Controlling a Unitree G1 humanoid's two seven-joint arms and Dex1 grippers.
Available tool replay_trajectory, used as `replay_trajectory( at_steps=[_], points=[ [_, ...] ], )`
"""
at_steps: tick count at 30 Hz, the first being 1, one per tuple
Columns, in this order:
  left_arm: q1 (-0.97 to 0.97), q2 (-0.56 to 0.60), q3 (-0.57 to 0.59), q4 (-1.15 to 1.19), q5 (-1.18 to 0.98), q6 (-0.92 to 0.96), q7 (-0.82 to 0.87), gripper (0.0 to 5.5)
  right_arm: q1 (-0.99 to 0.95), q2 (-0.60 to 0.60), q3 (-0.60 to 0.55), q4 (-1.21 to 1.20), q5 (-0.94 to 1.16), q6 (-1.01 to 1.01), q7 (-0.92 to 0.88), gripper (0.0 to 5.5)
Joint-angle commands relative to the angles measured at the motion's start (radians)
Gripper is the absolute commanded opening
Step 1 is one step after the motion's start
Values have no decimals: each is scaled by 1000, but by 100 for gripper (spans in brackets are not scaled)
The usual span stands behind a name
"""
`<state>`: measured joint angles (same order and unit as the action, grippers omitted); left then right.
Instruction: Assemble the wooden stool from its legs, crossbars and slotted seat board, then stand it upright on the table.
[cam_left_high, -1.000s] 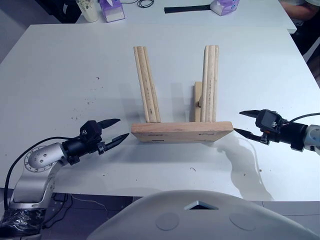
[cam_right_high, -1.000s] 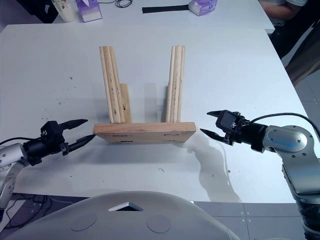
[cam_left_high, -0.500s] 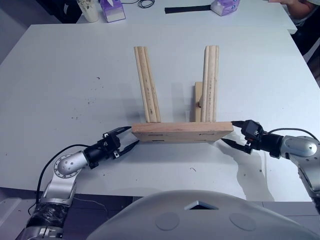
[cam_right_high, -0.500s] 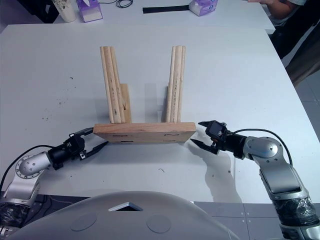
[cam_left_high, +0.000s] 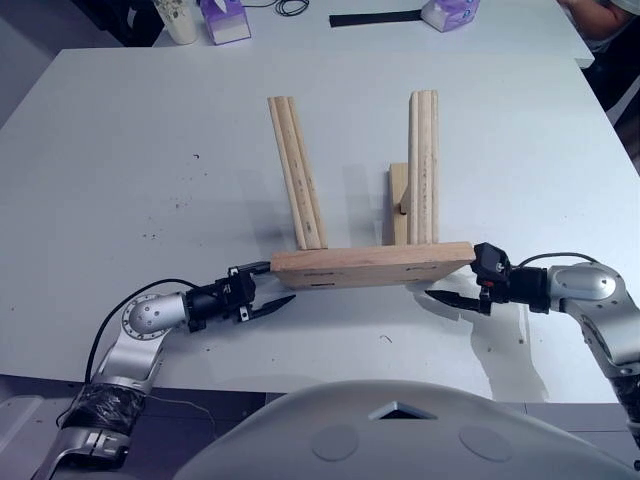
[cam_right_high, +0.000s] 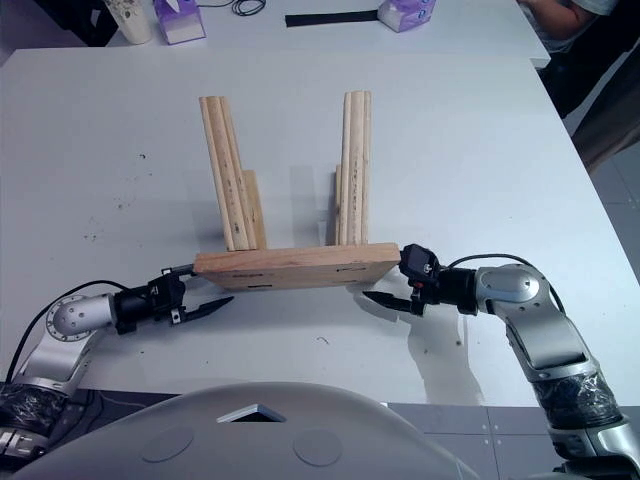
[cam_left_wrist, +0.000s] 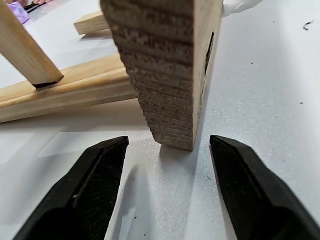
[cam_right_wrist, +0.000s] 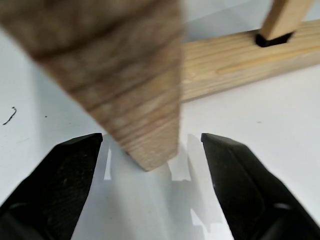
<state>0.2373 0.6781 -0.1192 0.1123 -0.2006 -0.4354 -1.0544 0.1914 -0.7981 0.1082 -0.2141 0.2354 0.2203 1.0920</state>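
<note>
Within the last second both arms have closed in from well outside the pale wooden slotted seat board (cam_left_high: 370, 265). The left gripper (cam_left_high: 272, 283) now straddles the board's left end and the right gripper (cam_left_high: 455, 277) its right end, each with fingers spread and not yet clamped, as the wrist views show. The board also seems to have shifted slightly to the right. It stands on its long edge on the white table (cam_left_high: 120, 150), with the two pairs of light wooden legs (cam_left_high: 297, 170) lying flat and pointing away from it and a short wooden crossbar (cam_left_high: 398, 205) between them. The stool therefore looks assembled, and squeezing the board ends and tipping it upright is probably what remains. Far beyond the board, past the leg tips, sit purple tissue packs (cam_left_high: 222, 20) and a black strap (cam_left_high: 372, 18), the strap right up against one pack. Nothing blocks either end, though the lower fingers ride close to the tabletop.
</note>
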Motion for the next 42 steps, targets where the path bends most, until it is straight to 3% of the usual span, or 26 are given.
replay_trajectory(
  at_steps=[1,12,13,22,25,28,36,42],
  points=[
    [-3,57,-1,52,20,13,-46,303,-44,-39,25,78,-66,-88,31,366],
    [-54,2,-91,51,41,17,-45,303,-149,-19,119,197,-120,-185,85,366],
    [-60,3,-95,58,42,14,-48,285,-153,-18,126,200,-118,-186,89,368],
    [-84,12,-116,80,28,2,-83,148,-142,-22,134,185,-88,-174,105,228],
    [-83,13,-116,77,25,1,-89,147,-140,-20,121,173,-64,-156,107,180],
    [-83,14,-116,73,23,0,-90,147,-140,-11,104,146,-22,-112,101,137],
    [-12,54,-58,-110,-63,126,-64,147,-63,-46,33,-14,41,31,80,137],
    [121,154,88,-453,-265,416,-28,147,-3,-107,-122,-275,228,402,6,137]
  ],
)
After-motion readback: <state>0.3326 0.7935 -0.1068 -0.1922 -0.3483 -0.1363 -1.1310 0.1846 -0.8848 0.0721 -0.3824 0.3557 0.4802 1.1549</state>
